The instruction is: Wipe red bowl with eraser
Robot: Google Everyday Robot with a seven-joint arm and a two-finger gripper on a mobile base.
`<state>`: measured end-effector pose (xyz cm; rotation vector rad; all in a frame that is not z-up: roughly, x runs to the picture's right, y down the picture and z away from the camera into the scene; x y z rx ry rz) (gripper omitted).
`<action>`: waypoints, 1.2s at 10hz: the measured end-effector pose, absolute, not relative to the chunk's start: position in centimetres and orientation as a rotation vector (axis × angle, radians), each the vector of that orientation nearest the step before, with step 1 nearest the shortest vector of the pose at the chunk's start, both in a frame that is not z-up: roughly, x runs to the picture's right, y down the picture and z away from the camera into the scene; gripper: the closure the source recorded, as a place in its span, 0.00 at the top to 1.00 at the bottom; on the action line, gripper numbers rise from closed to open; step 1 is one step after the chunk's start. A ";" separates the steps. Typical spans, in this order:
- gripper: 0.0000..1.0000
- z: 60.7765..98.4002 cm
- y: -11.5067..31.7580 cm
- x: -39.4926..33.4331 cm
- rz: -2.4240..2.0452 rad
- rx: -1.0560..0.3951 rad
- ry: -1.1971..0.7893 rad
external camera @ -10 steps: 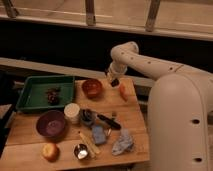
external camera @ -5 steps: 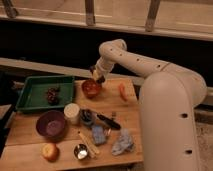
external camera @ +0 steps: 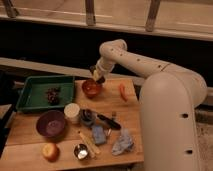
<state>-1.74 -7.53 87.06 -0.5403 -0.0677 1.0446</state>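
Note:
The red bowl [external camera: 91,89] sits on the wooden table [external camera: 132,112] just right of the green tray. My gripper [external camera: 97,76] hangs directly above the bowl's far rim, pointing down into it. It is shut on a small dark block, the eraser [external camera: 100,79], which pokes out below the fingers close to the rim. I cannot tell whether the eraser touches the bowl.
A green tray [external camera: 30,90] with dark fruit lies at the left. In front stand a purple bowl [external camera: 51,124], a white cup [external camera: 72,112], a peach [external camera: 50,151], a blue sponge [external camera: 98,134], a black-handled tool [external camera: 108,120], a grey cloth [external camera: 122,142] and an orange piece [external camera: 122,91].
The arm has swung left, carrying the gripper from right of the red bowl to just above its far rim. The table's objects have not moved.

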 end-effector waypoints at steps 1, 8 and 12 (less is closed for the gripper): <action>0.00 87.6 -6.5 -3.1 1.015 -0.559 -0.088; 0.00 91.0 -1.2 -11.4 0.887 -0.643 -0.160; 0.00 89.2 -4.6 -10.8 0.897 -0.578 -0.203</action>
